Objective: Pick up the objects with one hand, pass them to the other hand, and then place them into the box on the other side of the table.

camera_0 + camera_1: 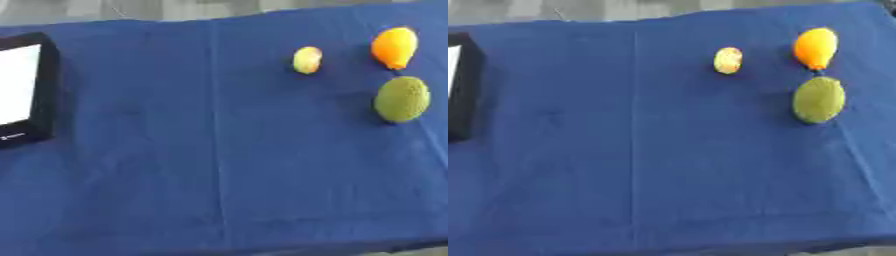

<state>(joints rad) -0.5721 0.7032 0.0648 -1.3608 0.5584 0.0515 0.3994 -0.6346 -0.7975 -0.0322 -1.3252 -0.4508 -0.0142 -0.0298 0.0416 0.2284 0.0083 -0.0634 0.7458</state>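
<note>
Blue cloth (219,165) fills the near part of the table, and nothing lies on it there. Neither hand shows in either view, so I cannot tell if they are wide or closed. Three fruits sit on the robot's right side, toward the far edge. Nearest of them is the green fruit (402,99), the biggest one, round and a bit bumpy. It looks like it may be the heaviest, so fingers should wrap around its fat middle. Just behind it is the orange fruit (394,47), smooth with a pointy end; it could be slippery and might roll, so hold it across the middle too. These two are very near each other, so a hand reaching for one could bump the other. Left of them, a little apart, is the yellow fruit (307,60), small and probably light, easy to pinch from both sides. Far away on the left edge sits the black box (26,90) with a white inside. Nothing stands between the fruits and the box.
</note>
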